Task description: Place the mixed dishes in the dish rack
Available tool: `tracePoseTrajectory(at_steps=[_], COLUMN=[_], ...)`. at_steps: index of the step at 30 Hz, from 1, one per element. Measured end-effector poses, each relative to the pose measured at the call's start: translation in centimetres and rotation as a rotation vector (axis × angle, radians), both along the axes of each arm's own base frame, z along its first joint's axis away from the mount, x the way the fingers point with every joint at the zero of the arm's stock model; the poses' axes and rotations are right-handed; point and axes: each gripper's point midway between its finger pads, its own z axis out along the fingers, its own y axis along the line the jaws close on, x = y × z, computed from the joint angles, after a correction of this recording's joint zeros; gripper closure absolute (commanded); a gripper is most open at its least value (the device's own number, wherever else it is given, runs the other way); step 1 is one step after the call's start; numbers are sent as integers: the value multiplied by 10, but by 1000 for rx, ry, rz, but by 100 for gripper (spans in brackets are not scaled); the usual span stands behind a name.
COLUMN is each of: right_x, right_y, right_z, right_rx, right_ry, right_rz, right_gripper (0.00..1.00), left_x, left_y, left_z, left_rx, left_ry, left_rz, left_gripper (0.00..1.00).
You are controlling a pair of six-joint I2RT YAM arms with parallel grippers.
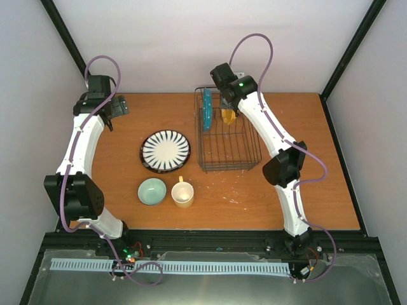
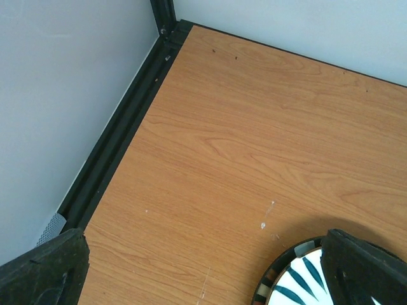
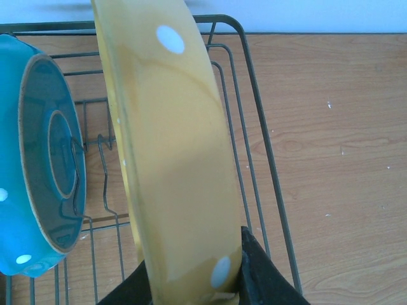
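The dark wire dish rack [image 1: 245, 155] stands right of centre, and a teal dotted plate [image 1: 207, 109] stands on edge in its far left part, also seen in the right wrist view [image 3: 38, 159]. My right gripper [image 1: 229, 114] is shut on a yellow-orange plate [image 3: 178, 165] and holds it on edge over the rack [image 3: 273, 165], right of the teal plate. The striped plate [image 1: 165, 151], mint bowl [image 1: 152, 191] and cream mug [image 1: 182, 193] rest on the table. My left gripper [image 1: 116, 109] is open and empty at the far left; the striped plate's rim [image 2: 299, 279] shows by its right finger.
The wooden table [image 1: 271, 197] is bounded by black frame posts and grey walls. A black rail [image 2: 114, 146] runs along the table's left edge close to my left gripper. My right arm [image 1: 280, 146] crosses beside the rack's right side.
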Motion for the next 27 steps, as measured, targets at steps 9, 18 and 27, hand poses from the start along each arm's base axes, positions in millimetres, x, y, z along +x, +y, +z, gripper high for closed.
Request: tracePoseTrajectory(at_steps=[9, 18, 27], right_x=[-6, -11, -8], right_y=[16, 18, 18], right_z=[-3, -4, -17], right_rx=[27, 8, -27], right_ry=[18, 29, 54], right_rz=[42, 55, 61], right_gripper=[97, 97, 97], left_x=[-4, -7, -8], left_y=[0, 1, 2], left_z=[-15, -10, -10], left_rx=[-1, 7, 15], left_ry=[32, 21, 25], left_rz=[1, 7, 5], left_gripper=[0, 0, 0])
